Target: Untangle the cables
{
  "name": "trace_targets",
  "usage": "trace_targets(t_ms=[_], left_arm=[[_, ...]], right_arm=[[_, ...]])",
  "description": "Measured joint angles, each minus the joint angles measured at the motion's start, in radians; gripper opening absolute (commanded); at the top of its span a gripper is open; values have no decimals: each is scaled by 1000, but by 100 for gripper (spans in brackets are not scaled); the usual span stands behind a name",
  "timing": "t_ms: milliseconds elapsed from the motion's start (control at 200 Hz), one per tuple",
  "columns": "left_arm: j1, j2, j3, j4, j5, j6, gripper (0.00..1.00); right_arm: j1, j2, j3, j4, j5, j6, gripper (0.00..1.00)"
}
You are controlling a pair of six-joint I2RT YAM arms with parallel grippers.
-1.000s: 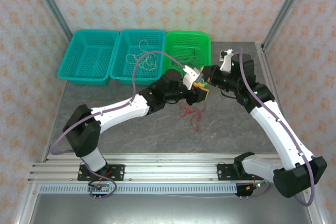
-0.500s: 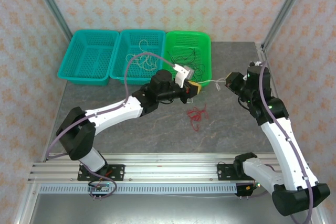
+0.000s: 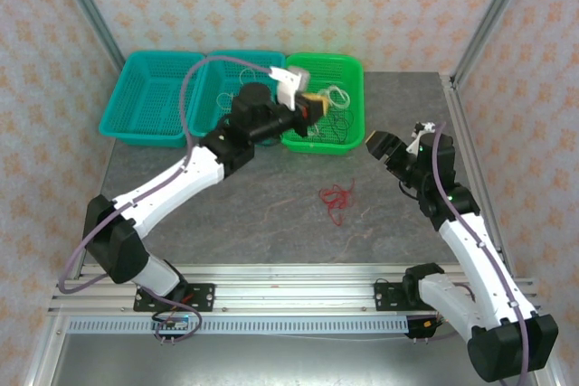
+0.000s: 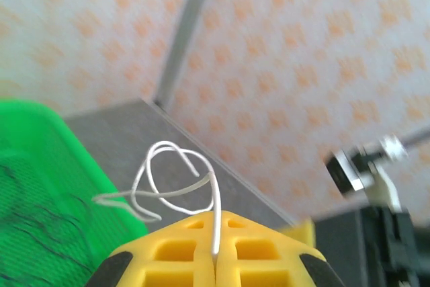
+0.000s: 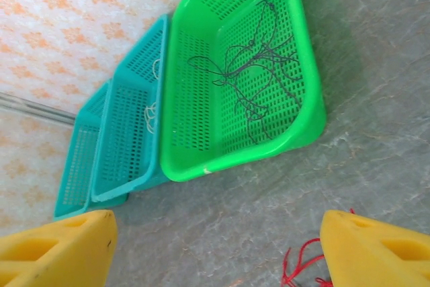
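Left wrist view: left pincer (image 4: pixel 215 247) clamps a white cable (image 4: pixel 218 212).

Three baskets stand on the surface (image 3: pixel 271 223). Two are teal: the far-left teal basket (image 3: pixel 145 136) at 10 o'clock and the middle teal basket (image 5: pixel 127 191) at 11 o'clock. The third is the green basket (image 5: pixel 232 161) at 1 o'clock.

One red cable (image 3: pixel 336 196) lies at 4 o'clock. One white cable (image 4: pixel 216 213) makes overlapping loops. The black cables (image 5: pixel 259 65) in the green basket are several, too tangled to count. The pale strands (image 5: pixel 153 109) in the middle teal basket are too faint to number.

There are two arms, the left arm (image 3: pixel 181 178) and the right arm (image 3: pixel 470 241). Each has two yellow fingers (image 5: pixel 60 247), four in all.
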Motion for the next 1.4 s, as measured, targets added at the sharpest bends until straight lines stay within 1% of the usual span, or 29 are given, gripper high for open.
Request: trace_targets(t_ms=[150,275,380,475,535,626,651,716,801,891,966,1096,1171,1261,1336,1401], left_arm=[[160,33,145,-60,-41,11,0],[278,138,276,-93,-65,23,0],[345,257,355,-126,-70,22,0],[386,380,410,-163,-72,21,0],[404,459,444,-193,-74,20,8],[422,548,473,-245,-82,15,29],[425,566,476,-259,-84,14,33],[429,593,477,-289,-85,7,38],[430,596,477,-311,-84,-1,40],[429,568,469,-307,-80,-10,41],[429,510,428,-298,-64,-31,41],[424,329,264,-238,-35,-86,41],[403,204,157,-207,-34,-108,41],[338,76,48,-178,-43,-110,41],[251,-12,-34,-176,-61,-103,41],[174,-59,-90,-180,-76,-87,41]], right_arm=[[0,10,-3,35,-20,31,80],[0,10,-3,35,-23,37,81],[0,9,-3,31,-23,37,81],[0,4,-3,26,-23,37,81],[0,-1,-3,23,-23,37,82],[0,-5,-3,18,-23,37,82],[0,-5,-3,15,-23,37,82],[0,-4,-3,9,-22,37,82],[0,-3,-3,5,-22,37,82],[0,6,-3,4,-22,37,82],[0,22,-3,2,-23,36,82],[0,56,-3,-16,-23,32,82],[0,79,-3,-34,-23,22,82],[0,112,0,-75,-26,3,82],[0,154,18,-128,-34,-20,82],[0,201,47,-183,-39,-44,82]])
